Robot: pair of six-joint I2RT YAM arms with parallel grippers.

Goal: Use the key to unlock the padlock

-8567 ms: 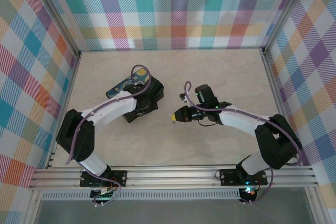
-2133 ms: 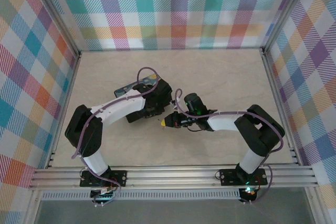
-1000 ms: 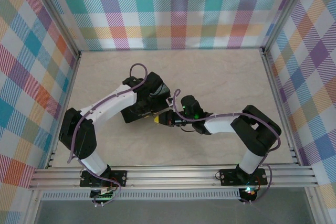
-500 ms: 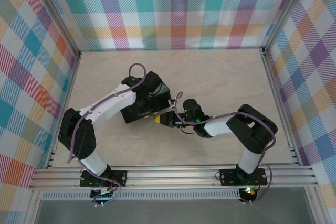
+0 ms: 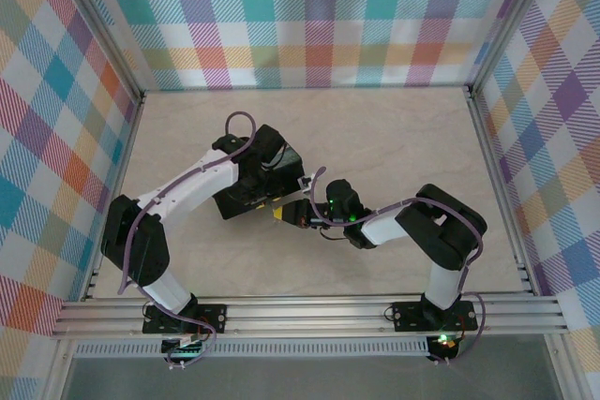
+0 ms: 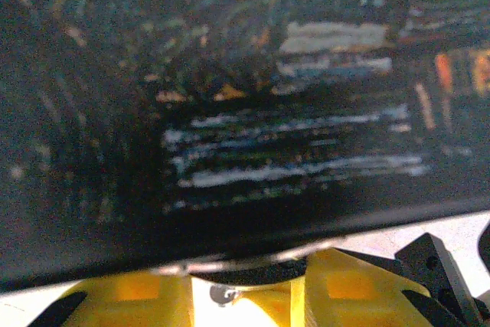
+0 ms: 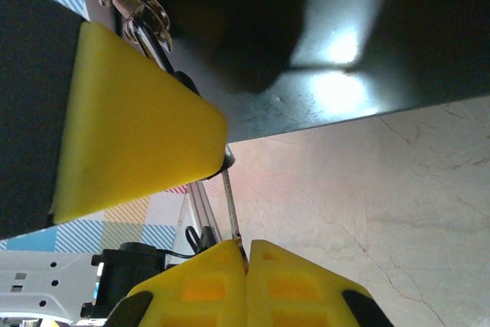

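Note:
The padlock [image 6: 260, 272] is a small dark body pinched between the yellow fingers of my left gripper [image 6: 245, 281], hard against the edge of the dark box [image 6: 230, 112]. In the right wrist view, my right gripper [image 7: 246, 254] is shut on the thin silver key [image 7: 232, 208]. The key's tip reaches the padlock [image 7: 227, 157] just under the left gripper's yellow finger [image 7: 130, 128]. From above, the left gripper [image 5: 286, 196] and right gripper [image 5: 281, 215] meet at the box's [image 5: 239, 201] near long edge, around its middle.
Silver metal rings [image 7: 145, 21] show at the box's edge above the left finger. Bare marbled table [image 5: 394, 138] lies to the right and behind. Plaid walls [image 5: 319, 16] close in the back and both sides.
Both grippers stay together at the box's near long edge. The right arm's elbow has folded in to the left, and the left wrist has shifted slightly back and left.

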